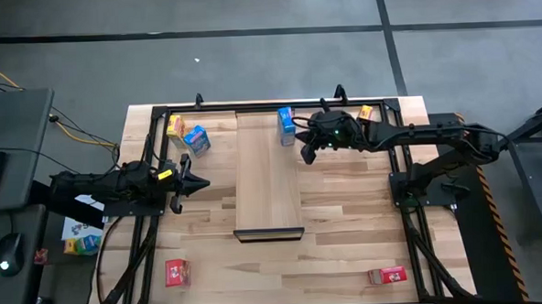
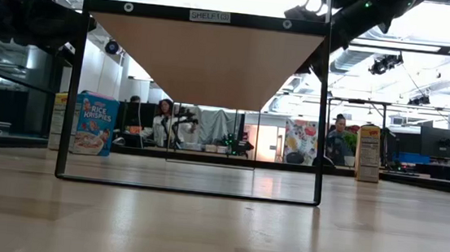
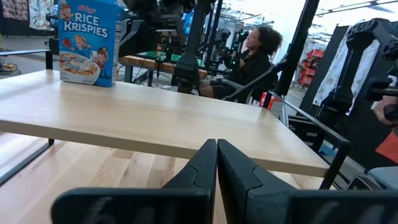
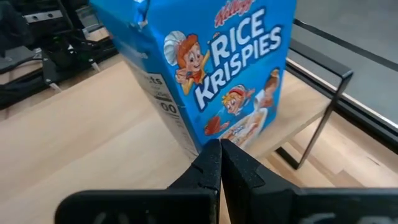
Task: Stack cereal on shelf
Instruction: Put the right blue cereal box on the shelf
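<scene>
The shelf (image 1: 266, 175) is a pale plank raised on a black frame in the middle of the table, with its dark lip (image 1: 269, 233) at the near end. One blue cereal box (image 1: 286, 126) stands upright on its far right part; it also shows in the left wrist view (image 3: 87, 40). My right gripper (image 1: 306, 153) is shut just on the near right of this box (image 4: 211, 68). My left gripper (image 1: 199, 183) is shut and empty at the shelf's left side, level with the plank (image 3: 155, 118). My right gripper's shut fingertips (image 4: 211, 152) point slantwise down at the lower corner of the blue box (image 4: 202, 140), where its front and side faces meet. I cannot tell whether they touch it. The box stands upright on the shelf.
A second blue box (image 1: 197, 140) and a yellow box (image 1: 175, 127) stand on the table at the far left. Another yellow box (image 1: 366, 113) stands at the far right. Red boxes lie near the front left (image 1: 176, 272) and front right (image 1: 387, 276). People sit beyond the table.
</scene>
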`<state>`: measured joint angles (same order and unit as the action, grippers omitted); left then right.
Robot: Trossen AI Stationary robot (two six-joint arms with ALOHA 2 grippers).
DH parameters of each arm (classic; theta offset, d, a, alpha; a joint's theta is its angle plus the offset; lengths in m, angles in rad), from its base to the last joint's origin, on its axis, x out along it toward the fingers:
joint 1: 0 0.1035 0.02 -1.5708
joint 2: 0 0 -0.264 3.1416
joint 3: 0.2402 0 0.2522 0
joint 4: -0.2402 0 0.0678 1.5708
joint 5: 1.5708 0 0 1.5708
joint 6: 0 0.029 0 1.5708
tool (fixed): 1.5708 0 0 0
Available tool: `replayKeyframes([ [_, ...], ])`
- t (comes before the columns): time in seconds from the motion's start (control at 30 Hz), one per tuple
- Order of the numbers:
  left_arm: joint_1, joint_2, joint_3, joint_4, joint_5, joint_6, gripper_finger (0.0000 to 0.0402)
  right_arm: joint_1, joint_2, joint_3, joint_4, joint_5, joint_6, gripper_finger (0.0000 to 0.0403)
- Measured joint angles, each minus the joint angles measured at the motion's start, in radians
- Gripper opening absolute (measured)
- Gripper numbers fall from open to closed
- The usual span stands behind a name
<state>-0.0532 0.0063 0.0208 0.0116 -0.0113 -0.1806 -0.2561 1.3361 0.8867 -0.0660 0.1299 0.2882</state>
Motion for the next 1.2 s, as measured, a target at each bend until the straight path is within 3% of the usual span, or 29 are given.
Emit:
replayKeyframes([
  [0.5, 0.0, 0.0, 0.0, 0.0, 0.0, 0.0, 0.0005, 0.037, 0.0, 0.0, 0.024, -0.005, 0.0, 0.0],
  [0.73, 0.0, 0.0, 0.0, 0.0, 0.0, 0.0, 0.0005, 0.062, 0.001, 0.0, -0.003, -0.137, -0.002, 0.0],
  [0.93, 0.0, 0.0, 0.0, 0.0, 0.0, 0.0, 0.0005, 0.107, 0.034, 0.0, 0.12, -0.041, -0.036, 0.0],
  [1.2, 0.0, 0.0, 0.0, 0.0, 0.0, 0.0, 0.0005, 0.099, 0.075, 0.0, 0.151, 0.079, -0.061, 0.0],
])
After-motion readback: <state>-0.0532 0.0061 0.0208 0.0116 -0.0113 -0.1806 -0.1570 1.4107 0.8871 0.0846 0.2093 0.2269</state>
